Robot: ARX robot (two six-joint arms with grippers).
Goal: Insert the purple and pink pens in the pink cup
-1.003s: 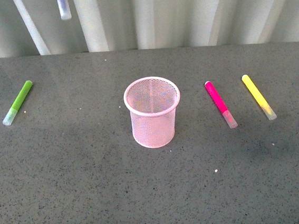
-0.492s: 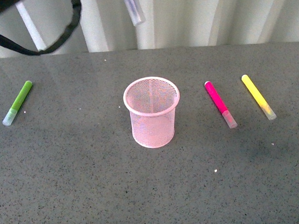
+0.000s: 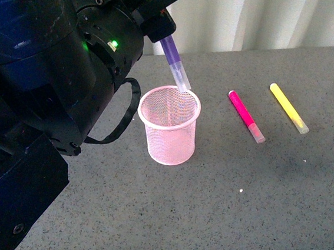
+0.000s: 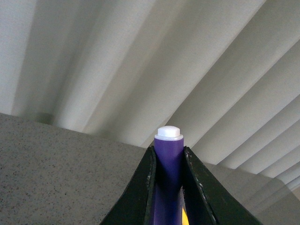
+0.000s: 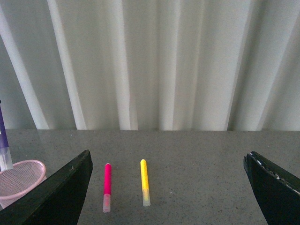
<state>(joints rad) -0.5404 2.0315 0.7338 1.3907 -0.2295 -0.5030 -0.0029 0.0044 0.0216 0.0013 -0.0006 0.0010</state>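
My left gripper [image 3: 158, 28] is shut on the purple pen [image 3: 174, 62], held nearly upright with its clear cap down, just above the far rim of the pink mesh cup [image 3: 171, 124]. In the left wrist view the purple pen [image 4: 168, 178] sits between the two black fingers [image 4: 140, 197]. The pink pen [image 3: 245, 115] lies on the table to the right of the cup. It also shows in the right wrist view [image 5: 107, 186], with the cup [image 5: 18, 180] and the purple pen [image 5: 3, 147] at the edge. My right gripper [image 5: 166, 187] is open and empty.
A yellow pen [image 3: 288, 107] lies right of the pink pen, also in the right wrist view [image 5: 145, 182]. My left arm [image 3: 41, 107] covers the table's left side and hides the lime-green pen. A pleated white curtain [image 3: 250, 10] hangs behind the grey table [image 3: 223, 214].
My left arm has swung in from the upper left and come down. The purple pen has moved right and down, from high by the curtain to just over the cup's rim.
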